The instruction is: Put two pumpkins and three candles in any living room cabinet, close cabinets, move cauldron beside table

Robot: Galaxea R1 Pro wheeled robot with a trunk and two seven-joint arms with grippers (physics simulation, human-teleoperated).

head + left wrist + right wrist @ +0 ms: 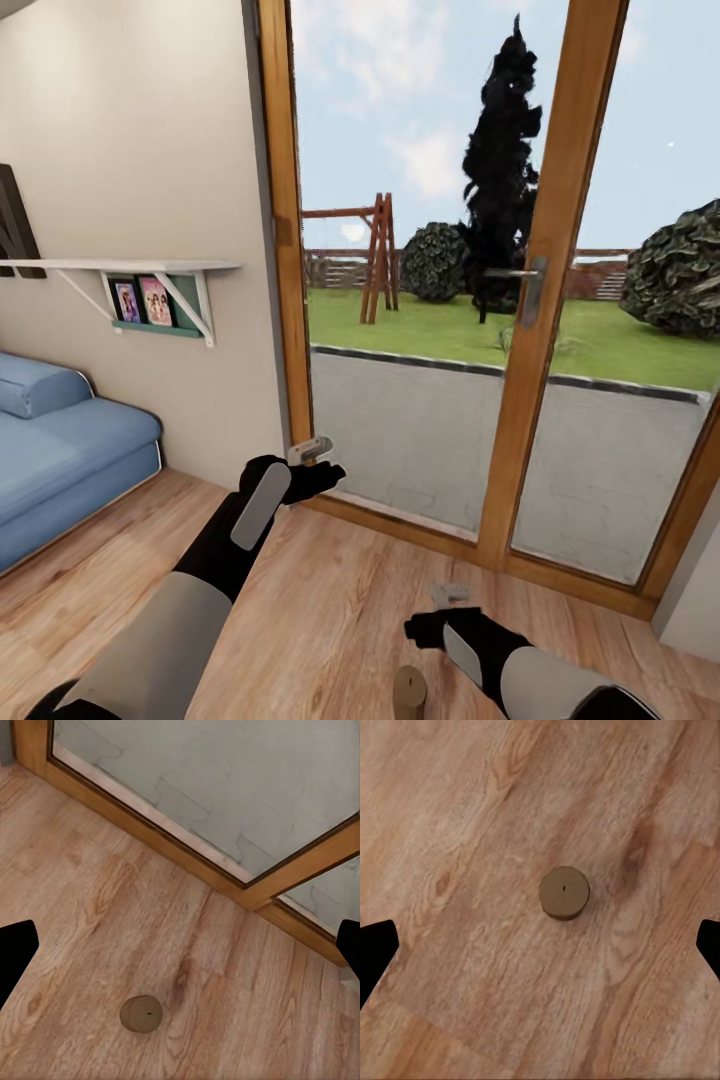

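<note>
Hovering above candle (564,893) | candle upright on wooden floor (330,600), axis vertical, directly beneath right hand (540,945) | right hand spread, empty | left hand (180,945) spread, farther off, near glass door (520,300).

Under you runs a wooden plank floor (330,590), warm brown with darker knots in the grain. One candle (409,692) stands on it — a short tan-brown cylinder, upright, out on open boards with nothing touching it. From your right wrist camera you look straight down on its round top (564,892); from the left wrist it sits near the wooden door sill (187,855) — apart from it, boards between.
</note>
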